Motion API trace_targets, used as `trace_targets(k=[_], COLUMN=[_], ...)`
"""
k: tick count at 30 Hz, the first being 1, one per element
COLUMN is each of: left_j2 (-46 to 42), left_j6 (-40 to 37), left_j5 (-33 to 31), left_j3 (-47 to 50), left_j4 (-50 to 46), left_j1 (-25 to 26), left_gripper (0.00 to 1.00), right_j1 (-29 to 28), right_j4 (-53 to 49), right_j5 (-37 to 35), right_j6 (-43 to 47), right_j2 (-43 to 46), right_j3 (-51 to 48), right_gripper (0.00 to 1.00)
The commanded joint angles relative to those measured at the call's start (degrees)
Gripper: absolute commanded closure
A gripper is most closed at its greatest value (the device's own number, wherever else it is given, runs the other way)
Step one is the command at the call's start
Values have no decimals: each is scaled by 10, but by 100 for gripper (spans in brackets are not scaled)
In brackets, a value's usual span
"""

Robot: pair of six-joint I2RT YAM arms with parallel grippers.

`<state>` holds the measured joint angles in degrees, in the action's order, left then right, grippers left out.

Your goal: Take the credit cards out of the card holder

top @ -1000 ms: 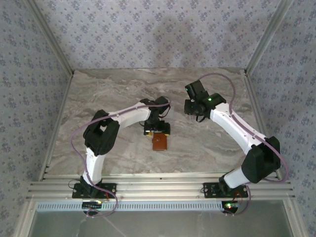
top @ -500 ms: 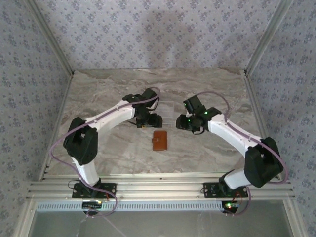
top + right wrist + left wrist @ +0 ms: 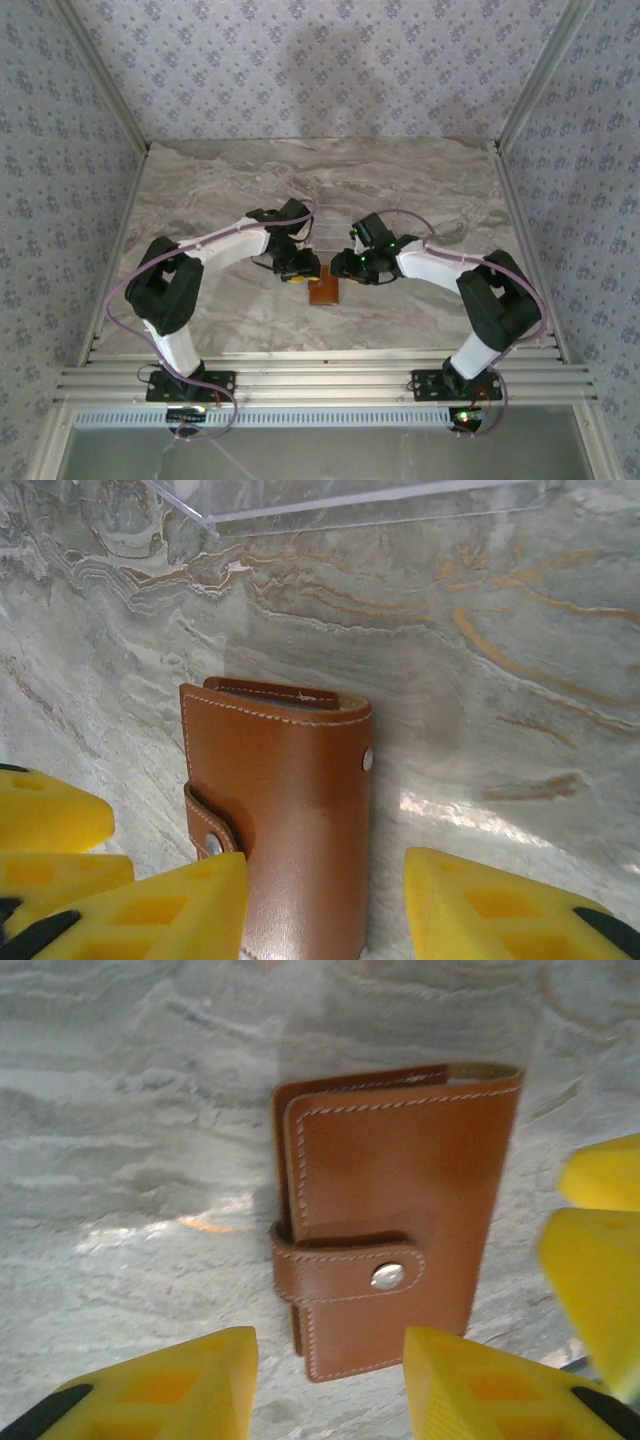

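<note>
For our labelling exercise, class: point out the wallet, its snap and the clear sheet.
wallet [image 3: 400,1190]: left wrist view, middle of front cover.
snap [image 3: 387,1277]: left wrist view, centre of stud.
clear sheet [image 3: 350,492]: right wrist view, by its edge.

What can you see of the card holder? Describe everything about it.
The card holder is a small orange-brown wallet, leather by its look, with pale stitching along its edges. It is folded shut, with a strap wrapping round one edge and fastened by a silvery snap. It lies flat on the marble table, between the left gripper and the right gripper, whose yellow fingers flank it without visibly gripping it.
</note>
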<state>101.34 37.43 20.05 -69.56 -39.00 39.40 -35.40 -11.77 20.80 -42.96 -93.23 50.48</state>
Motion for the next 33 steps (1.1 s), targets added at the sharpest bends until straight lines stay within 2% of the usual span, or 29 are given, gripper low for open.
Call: trace_targets(k=[1, 4, 10, 14, 23, 33], left_j2=[-20, -14, -2, 9, 52, 68], left_j6=[16, 19, 18, 9, -9, -10], left_j5=[30, 35, 32, 32, 2, -65], left_j3=[9, 11, 7, 0, -33, -46], left_j4=[34, 38, 27, 20, -23, -48], left_j1=[0, 0, 2, 7, 30, 39], left_gripper=[61, 65, 65, 65, 65, 56], right_j1=[-3, -3, -3, -3, -1, -2], right_j4=[37, 57, 80, 93, 93, 92], right_j5=[36, 47, 56, 61, 63, 67], right_j6=[-13, -18, -29, -41, -48, -50], right_j2=[-27, -43, -66, -68, -65, -59], right_j3=[-11, -15, -27, -36, -41, -38], right_gripper=[54, 55, 58, 71, 83, 89])
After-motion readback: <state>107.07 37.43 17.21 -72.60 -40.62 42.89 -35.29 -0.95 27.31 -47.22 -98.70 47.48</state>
